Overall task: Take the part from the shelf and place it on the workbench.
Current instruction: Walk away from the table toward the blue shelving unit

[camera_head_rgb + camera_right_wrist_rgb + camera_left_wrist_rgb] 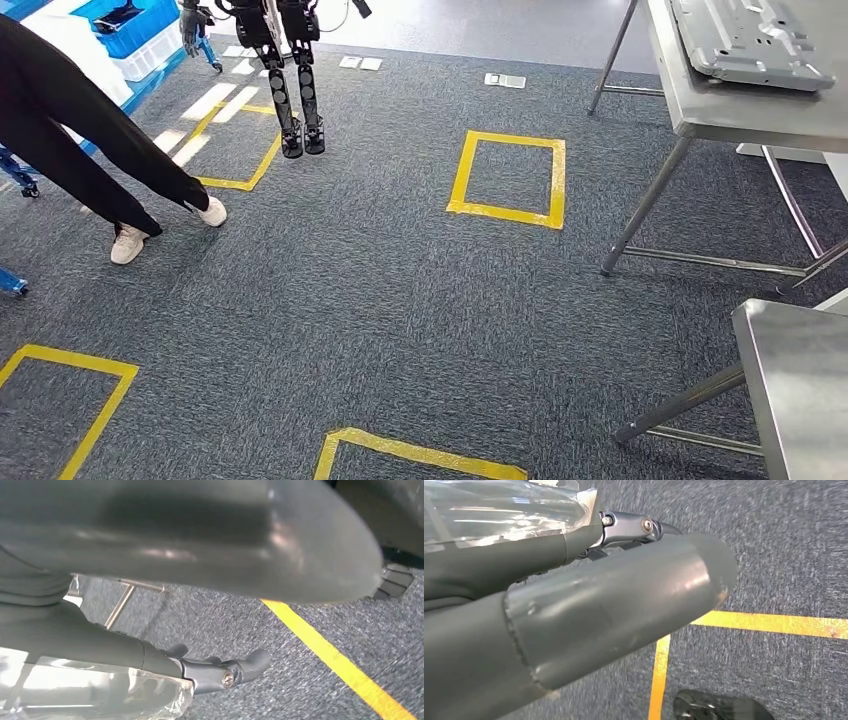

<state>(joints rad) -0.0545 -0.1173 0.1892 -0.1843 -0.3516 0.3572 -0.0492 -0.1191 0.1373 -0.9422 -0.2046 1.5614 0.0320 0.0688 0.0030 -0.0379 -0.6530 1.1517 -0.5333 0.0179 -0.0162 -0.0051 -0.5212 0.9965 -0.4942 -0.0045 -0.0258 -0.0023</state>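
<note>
Clear plastic point(499, 510) covers part of my left hand point(574, 610), whose thick grey thumb stretches across the left wrist view. In the right wrist view clear plastic also covers part point(90, 690) of my right hand point(175, 535). Both hands are empty above the carpet. The steel workbench point(760, 115) stands at the far right of the head view, with a grey metal panel point(750, 40) lying on it.
A second steel table point(800, 385) juts in at the lower right. A person in black trousers point(90, 130) stands at the left near blue bins point(130, 30). Another robot's legs point(295, 90) stand at the back. Yellow tape squares point(510, 180) mark the grey carpet.
</note>
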